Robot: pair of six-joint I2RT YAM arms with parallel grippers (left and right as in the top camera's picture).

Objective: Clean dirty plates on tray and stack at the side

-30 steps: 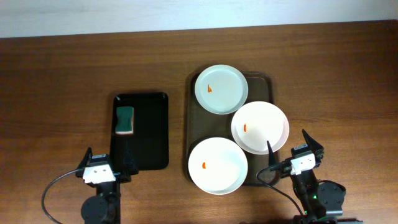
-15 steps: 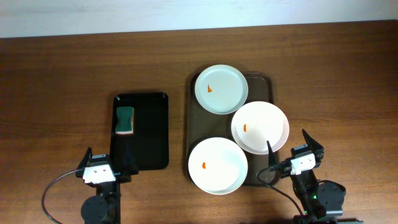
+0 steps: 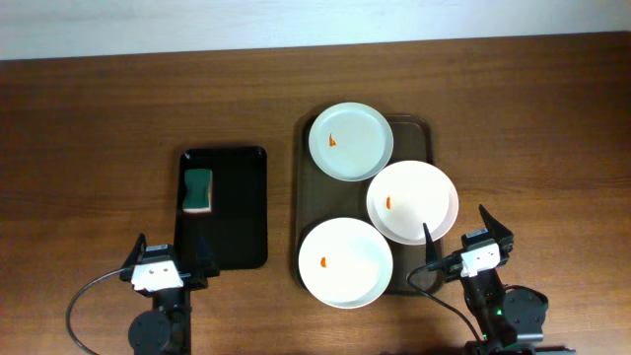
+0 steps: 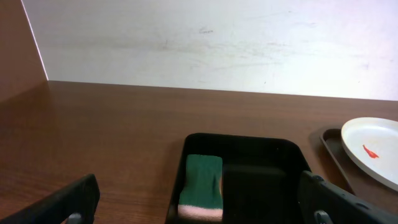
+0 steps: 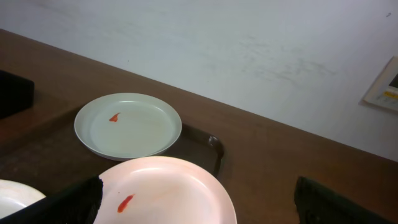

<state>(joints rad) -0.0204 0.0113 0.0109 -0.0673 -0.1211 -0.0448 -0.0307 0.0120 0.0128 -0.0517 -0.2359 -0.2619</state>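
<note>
Three white dirty plates with orange-red smears lie on the brown tray (image 3: 418, 131): one at the back (image 3: 350, 141), one at the right (image 3: 412, 202) overlapping the rim, one at the front (image 3: 345, 261). In the right wrist view the right plate (image 5: 165, 190) lies just ahead and the back plate (image 5: 128, 125) beyond it on the tray (image 5: 208, 146). My right gripper (image 3: 461, 242) is open and empty at the tray's front right corner. My left gripper (image 3: 168, 253) is open and empty at the near end of the black tray. The left wrist view catches the back plate (image 4: 373, 149).
A small black tray (image 3: 235, 212) left of the brown tray holds a green sponge (image 3: 198, 189) at its back left; both also show in the left wrist view, the tray (image 4: 261, 149) and the sponge (image 4: 202, 186). A pale wall runs along the table's far edge.
</note>
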